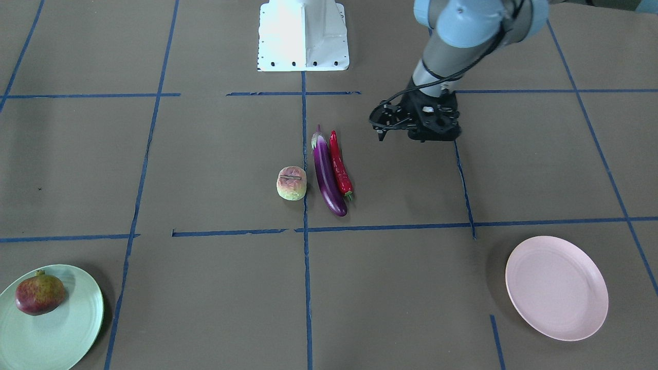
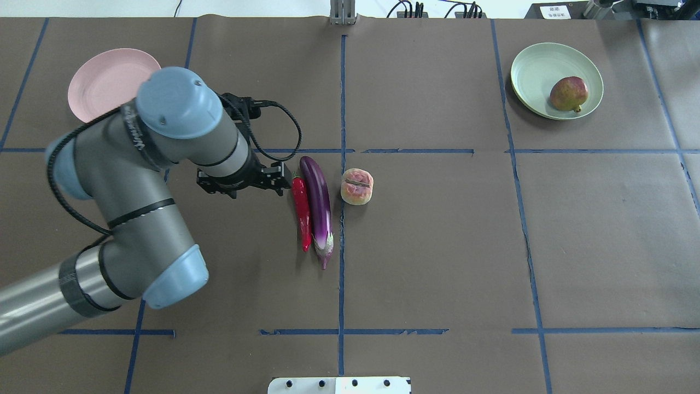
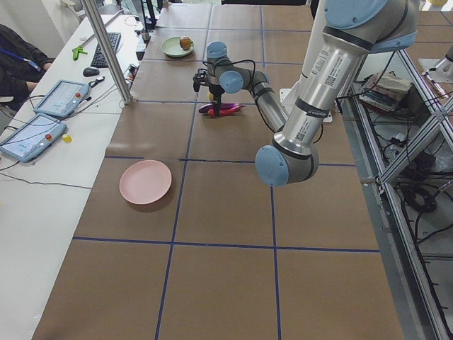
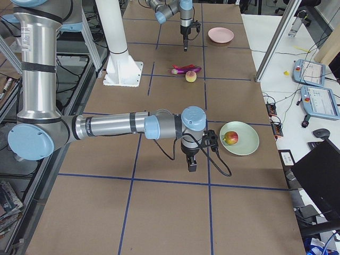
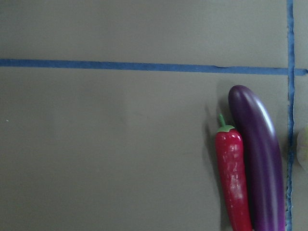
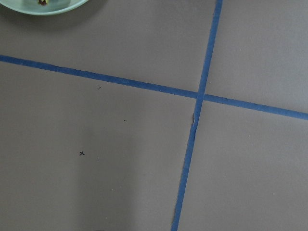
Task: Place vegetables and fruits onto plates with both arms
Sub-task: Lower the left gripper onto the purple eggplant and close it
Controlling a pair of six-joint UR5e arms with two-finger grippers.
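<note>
The purple eggplant (image 1: 327, 174) and the red chili (image 1: 340, 167) lie side by side, touching, at mid-table, with the peach-like fruit (image 1: 291, 183) just beside the eggplant. The pomegranate (image 2: 569, 93) rests on the mint green plate (image 2: 533, 60). The pink plate (image 2: 104, 82) holds nothing. My left gripper (image 2: 284, 179) hangs above the table right next to the chili's stem end (image 5: 222, 126), looks open and holds nothing. My right gripper (image 4: 191, 164) shows only in the right side view, low beside the green plate; it holds nothing, but I cannot tell whether it is open or closed.
The white robot base (image 1: 303, 36) stands at the robot's edge of the table. Blue tape lines (image 6: 197, 96) cross the brown table cover. Tablets and cables lie on a side bench (image 3: 42, 113) beyond the table.
</note>
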